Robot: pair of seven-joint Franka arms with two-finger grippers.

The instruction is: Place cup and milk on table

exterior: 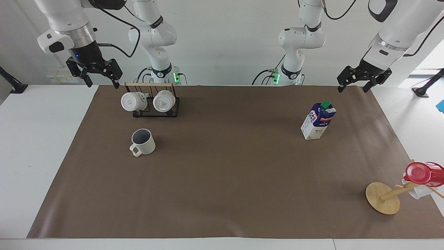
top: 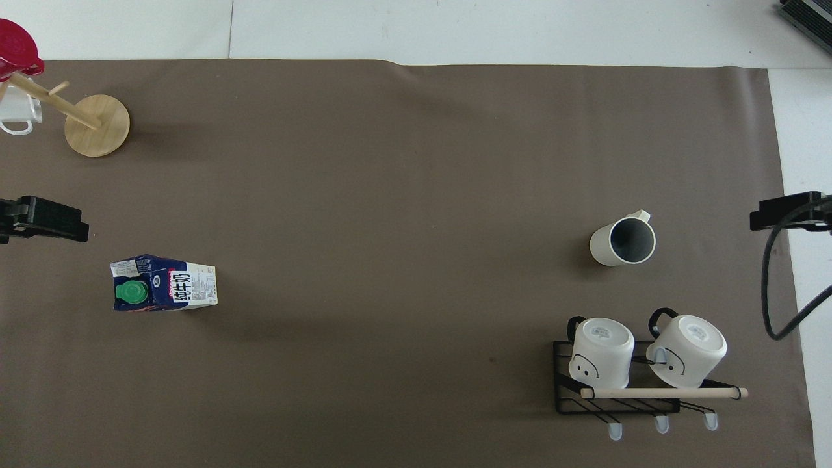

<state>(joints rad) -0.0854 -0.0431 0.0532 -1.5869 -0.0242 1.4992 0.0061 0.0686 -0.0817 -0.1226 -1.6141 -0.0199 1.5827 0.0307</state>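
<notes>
left hand (exterior: 356,84) raised, open | right hand (exterior: 101,77) raised, open (both empty) | cup (exterior: 142,142), milk (exterior: 318,120) upright

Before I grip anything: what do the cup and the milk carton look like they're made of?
The cup: probably glazed ceramic, judging by its thick wall, chunky handle, cream outside and dark grey inside. The milk: likely coated paperboard, with folded gable top, printed faces and a green cap that looks plastic.

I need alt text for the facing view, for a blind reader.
A cream mug and a milk carton stand upright, far apart, on a brown mat. The open right gripper and left gripper hang raised, holding nothing.
</notes>
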